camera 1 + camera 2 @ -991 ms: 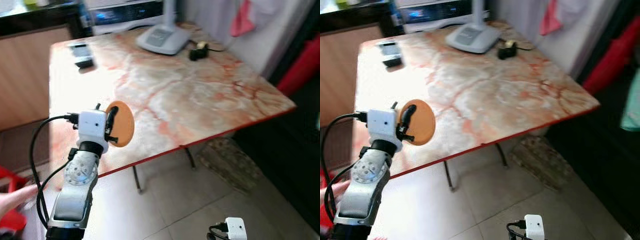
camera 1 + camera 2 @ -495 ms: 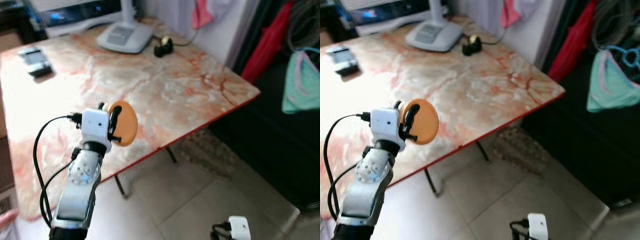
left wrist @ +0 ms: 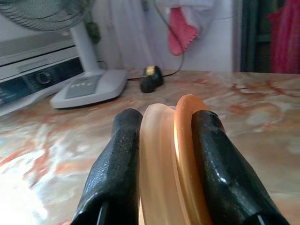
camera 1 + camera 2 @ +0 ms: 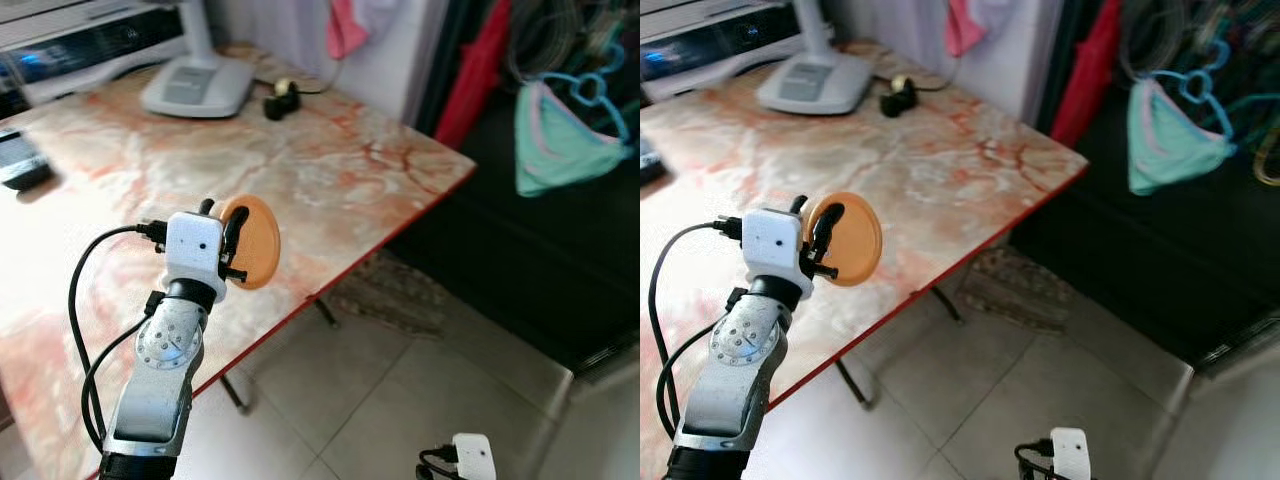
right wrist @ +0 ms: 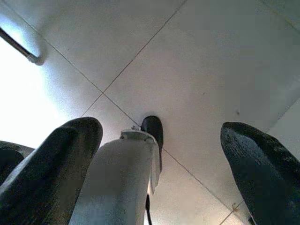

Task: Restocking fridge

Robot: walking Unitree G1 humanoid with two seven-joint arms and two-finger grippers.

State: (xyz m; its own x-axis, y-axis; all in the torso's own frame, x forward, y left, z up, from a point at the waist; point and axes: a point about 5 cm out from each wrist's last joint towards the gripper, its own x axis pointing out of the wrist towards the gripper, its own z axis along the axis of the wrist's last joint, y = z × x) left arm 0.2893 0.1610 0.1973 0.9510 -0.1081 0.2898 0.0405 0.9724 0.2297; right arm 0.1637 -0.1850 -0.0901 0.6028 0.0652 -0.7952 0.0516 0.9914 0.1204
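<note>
A round orange container (image 4: 254, 241) with a pale translucent half (image 3: 157, 154) is held up on edge above the near part of the marble table (image 4: 340, 170). My left gripper (image 4: 232, 240) is shut on it, one black finger (image 3: 115, 159) on each flat side. My right gripper (image 5: 159, 168) hangs low with its two fingers wide apart, nothing between them, over the tiled floor; its white wrist (image 4: 470, 458) sits at the bottom edge of the left eye view.
On the table stand a white fan base (image 4: 195, 85), a small black and yellow tape holder (image 4: 277, 100) and a dark handset (image 4: 22, 170). A mat (image 4: 385, 295) lies under the table's corner. A teal garment (image 4: 560, 140) and red cloth (image 4: 480, 70) hang at the right.
The camera has swung to the right, so the table has slid left and the dark hanging area has come in. The left gripper keeps hold of the orange container.
</note>
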